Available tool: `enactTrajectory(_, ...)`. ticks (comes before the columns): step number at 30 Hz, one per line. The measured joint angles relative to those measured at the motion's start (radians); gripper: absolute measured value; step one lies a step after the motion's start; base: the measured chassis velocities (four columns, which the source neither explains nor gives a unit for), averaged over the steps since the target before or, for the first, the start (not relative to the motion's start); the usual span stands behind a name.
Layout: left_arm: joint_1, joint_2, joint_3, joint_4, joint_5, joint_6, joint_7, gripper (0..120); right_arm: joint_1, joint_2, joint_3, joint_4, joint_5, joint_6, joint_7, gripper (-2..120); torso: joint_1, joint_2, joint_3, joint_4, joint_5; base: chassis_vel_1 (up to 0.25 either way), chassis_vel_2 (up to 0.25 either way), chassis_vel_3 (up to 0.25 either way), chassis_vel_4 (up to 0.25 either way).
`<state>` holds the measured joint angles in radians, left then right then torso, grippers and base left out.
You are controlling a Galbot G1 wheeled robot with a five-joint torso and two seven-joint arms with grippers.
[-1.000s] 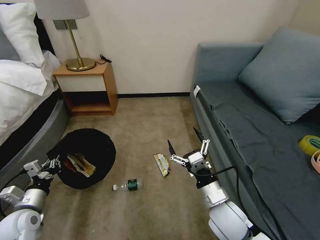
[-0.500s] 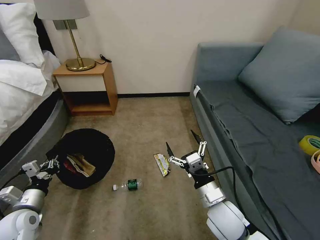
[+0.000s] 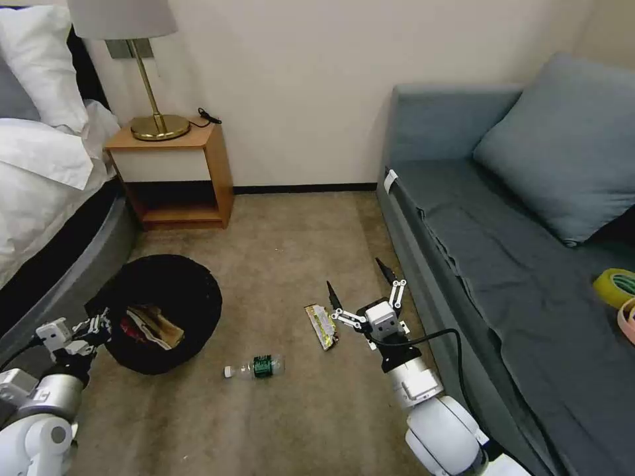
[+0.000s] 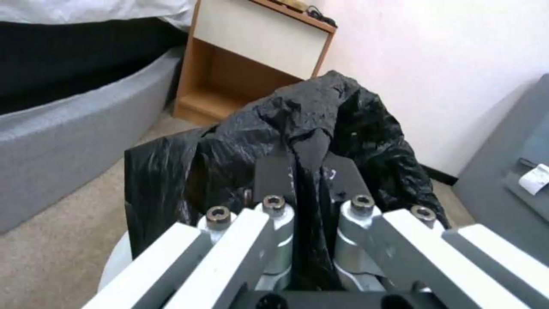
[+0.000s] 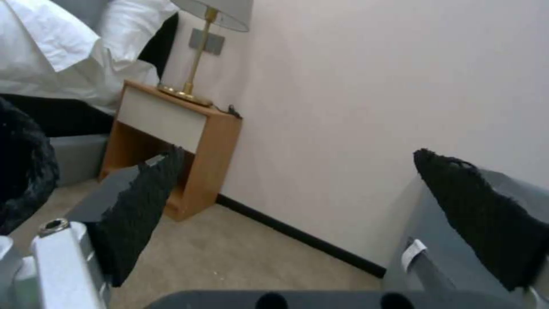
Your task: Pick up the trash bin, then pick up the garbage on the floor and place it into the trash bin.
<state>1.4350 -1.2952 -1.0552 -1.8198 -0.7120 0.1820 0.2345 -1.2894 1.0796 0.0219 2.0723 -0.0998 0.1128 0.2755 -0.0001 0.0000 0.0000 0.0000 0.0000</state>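
Note:
The trash bin [image 3: 169,291], lined with a crinkly black bag, hangs low at the left with a crumpled brown paper bag [image 3: 157,326] and a red-white wrapper [image 3: 128,328] inside. My left gripper [image 3: 98,325] is shut on the bag's near edge. The left wrist view shows the same: my left gripper [image 4: 309,165] pinches a fold of the bin's bag [image 4: 366,128]. A yellow-green foil wrapper [image 3: 321,326] and a clear bottle with a green label [image 3: 255,367] lie on the carpet. My right gripper [image 3: 356,280] [image 5: 298,152] hovers open just right of the foil wrapper, with nothing between its fingers.
A wooden nightstand [image 3: 173,173] with a brass lamp [image 3: 157,125] stands against the back wall. The bed [image 3: 46,198] runs along the left, and the grey sofa [image 3: 503,264] along the right holds a tape roll [image 3: 615,285] and a pink strap [image 3: 626,321].
My left gripper and the bin have shifted a little to the left. My right gripper has edged left, closer to the foil wrapper, still open.

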Motion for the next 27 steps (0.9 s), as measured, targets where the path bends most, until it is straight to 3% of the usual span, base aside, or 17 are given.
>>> enactTrajectory(27,0.008,0.020,-0.037,0.010,0.016,0.001,0.020,4,0.041,0.007,-0.032,-0.033,-0.003,0.003,-0.008,100,0.000,0.000,0.000,0.0000,0.0000,0.000,0.000,0.000,0.000)
